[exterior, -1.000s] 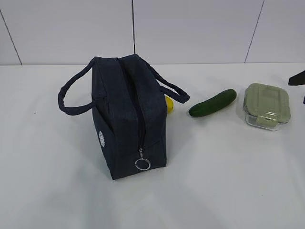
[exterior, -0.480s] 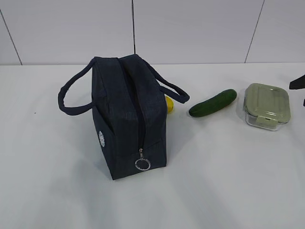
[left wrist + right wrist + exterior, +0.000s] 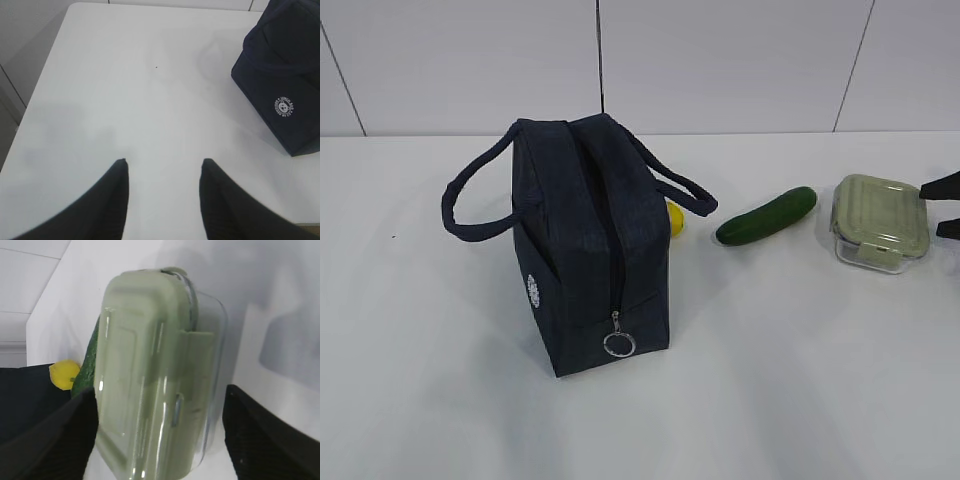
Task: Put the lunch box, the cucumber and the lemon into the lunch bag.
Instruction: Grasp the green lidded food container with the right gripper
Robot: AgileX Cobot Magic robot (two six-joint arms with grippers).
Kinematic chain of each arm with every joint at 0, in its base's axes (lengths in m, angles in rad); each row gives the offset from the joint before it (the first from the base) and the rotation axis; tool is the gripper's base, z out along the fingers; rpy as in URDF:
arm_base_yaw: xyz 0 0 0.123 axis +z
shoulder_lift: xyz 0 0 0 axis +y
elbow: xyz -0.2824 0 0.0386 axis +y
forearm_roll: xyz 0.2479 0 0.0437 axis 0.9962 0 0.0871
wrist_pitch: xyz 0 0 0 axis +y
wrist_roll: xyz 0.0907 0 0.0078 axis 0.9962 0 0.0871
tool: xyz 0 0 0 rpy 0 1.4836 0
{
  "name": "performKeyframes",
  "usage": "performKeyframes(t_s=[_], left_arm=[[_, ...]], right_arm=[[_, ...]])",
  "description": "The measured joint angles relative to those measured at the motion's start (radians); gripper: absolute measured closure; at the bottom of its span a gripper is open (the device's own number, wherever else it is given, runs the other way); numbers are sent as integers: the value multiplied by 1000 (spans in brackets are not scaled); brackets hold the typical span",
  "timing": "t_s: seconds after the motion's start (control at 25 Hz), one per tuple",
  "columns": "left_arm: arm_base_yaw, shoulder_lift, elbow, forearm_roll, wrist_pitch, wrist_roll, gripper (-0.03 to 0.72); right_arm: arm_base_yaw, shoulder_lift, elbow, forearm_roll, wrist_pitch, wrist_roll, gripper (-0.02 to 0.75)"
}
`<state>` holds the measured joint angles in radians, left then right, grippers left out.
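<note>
The navy lunch bag stands left of centre, its silver ring pull hanging low on the near end. The lemon peeks out behind the bag's right side. To its right lies the cucumber, then the lunch box with its sage-green lid. My right gripper is open at the right edge, one finger on each side of the box's right end. In the right wrist view the lunch box fills the space within my right gripper. My left gripper hovers open and empty over bare table, left of the lunch bag.
The bag's two loop handles droop out to either side. The white table runs back to a white panelled wall. The table's left edge shows in the left wrist view.
My right gripper has slid in from the right edge and now straddles the end of the lunch box. The bag, lemon, cucumber and box have stayed put.
</note>
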<state>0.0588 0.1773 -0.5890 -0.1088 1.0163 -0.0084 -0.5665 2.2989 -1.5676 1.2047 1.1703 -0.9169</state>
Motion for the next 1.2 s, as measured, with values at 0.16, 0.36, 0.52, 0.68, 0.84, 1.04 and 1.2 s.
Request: performKeyframes(t_s=[0.16, 0.36, 0.52, 0.68, 0.84, 1.04, 1.2], left_arm=[[0, 1, 0, 2, 0, 0, 349], [0, 1, 0, 4, 0, 0, 349], [0, 1, 0, 4, 0, 0, 349], [0, 1, 0, 4, 0, 0, 349], [0, 1, 0, 4, 0, 0, 349], [0, 1, 0, 5, 0, 0, 349], [0, 1, 0, 5, 0, 0, 349]], right_arm=[[0, 44, -4, 27, 0, -34, 158], [0, 77, -4, 66, 0, -71, 158], [0, 77, -6, 93, 0, -89, 158], [-2, 77, -6, 100, 0, -98, 158], [-2, 77, -6, 108, 0, -100, 158], [-2, 77, -6, 108, 0, -100, 158], [-2, 77, -6, 108, 0, -92, 158]])
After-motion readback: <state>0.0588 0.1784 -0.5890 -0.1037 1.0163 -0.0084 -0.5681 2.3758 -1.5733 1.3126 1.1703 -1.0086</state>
